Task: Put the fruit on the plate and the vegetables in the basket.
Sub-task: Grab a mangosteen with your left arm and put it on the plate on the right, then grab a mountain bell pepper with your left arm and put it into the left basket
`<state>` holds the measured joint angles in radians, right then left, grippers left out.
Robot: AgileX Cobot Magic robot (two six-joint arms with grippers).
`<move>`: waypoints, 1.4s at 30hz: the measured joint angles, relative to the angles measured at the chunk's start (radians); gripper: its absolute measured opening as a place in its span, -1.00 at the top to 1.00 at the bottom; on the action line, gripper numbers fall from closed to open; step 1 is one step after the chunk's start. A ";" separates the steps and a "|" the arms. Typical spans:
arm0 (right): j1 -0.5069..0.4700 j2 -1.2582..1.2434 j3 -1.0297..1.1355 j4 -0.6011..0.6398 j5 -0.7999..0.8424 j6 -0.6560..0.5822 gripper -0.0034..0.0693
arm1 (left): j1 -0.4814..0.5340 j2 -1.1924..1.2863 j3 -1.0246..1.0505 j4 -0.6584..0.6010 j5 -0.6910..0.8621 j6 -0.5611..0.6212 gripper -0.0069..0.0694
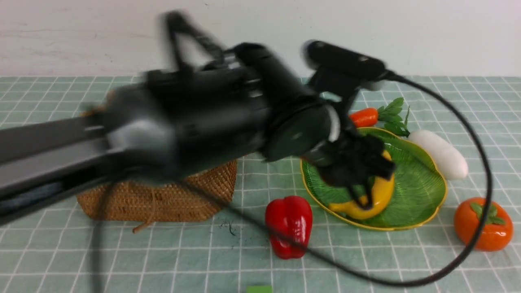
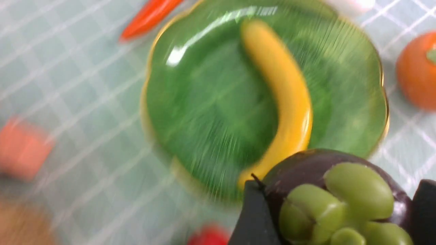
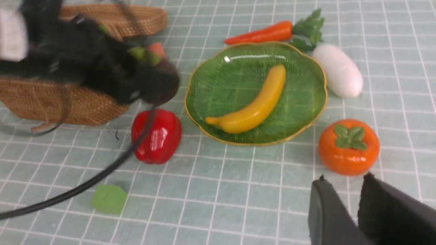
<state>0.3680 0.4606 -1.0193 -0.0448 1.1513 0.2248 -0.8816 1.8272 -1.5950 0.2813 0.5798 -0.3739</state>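
This looks like a robot test bench in a lab, not a lived-in kitchen. A pale green checked tablecloth (image 1: 163,260) covers the whole surface, and a bare white wall (image 1: 407,24) runs across the top of the front view. The food is glossy toy plastic, such as the red bell pepper (image 1: 289,226) and the persimmon (image 1: 483,224). A black robot arm (image 1: 183,118) with a trailing cable (image 1: 484,162) fills the frame's left.

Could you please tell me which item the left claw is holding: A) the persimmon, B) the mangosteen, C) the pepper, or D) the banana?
B: the left wrist view shows the mangosteen, purple with a green cap, clamped in the left claw, while the banana lies on the plate.
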 joint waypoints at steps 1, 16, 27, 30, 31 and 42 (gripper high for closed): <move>0.000 0.000 0.000 0.003 0.024 0.002 0.46 | 0.013 0.097 -0.123 -0.026 0.022 0.040 -0.56; 0.000 0.000 0.000 0.059 0.117 -0.012 0.46 | 0.128 0.630 -0.704 -0.078 0.205 0.091 -0.66; 0.000 0.000 0.000 0.062 0.117 -0.014 0.45 | 0.128 0.528 -0.709 -0.109 0.404 0.090 -0.81; 0.000 0.000 0.000 0.062 0.117 -0.033 0.44 | 0.128 0.442 -0.708 -0.138 0.544 0.090 -0.58; 0.000 0.000 0.000 0.062 0.117 -0.035 0.44 | 0.128 0.421 -0.700 -0.144 0.566 0.090 -0.49; 0.000 0.000 0.000 0.055 0.117 -0.039 0.43 | 0.128 0.045 -0.385 -0.221 0.654 0.089 0.85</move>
<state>0.3680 0.4606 -1.0193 0.0100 1.2685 0.1858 -0.7536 1.8717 -1.9798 0.0606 1.2337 -0.2849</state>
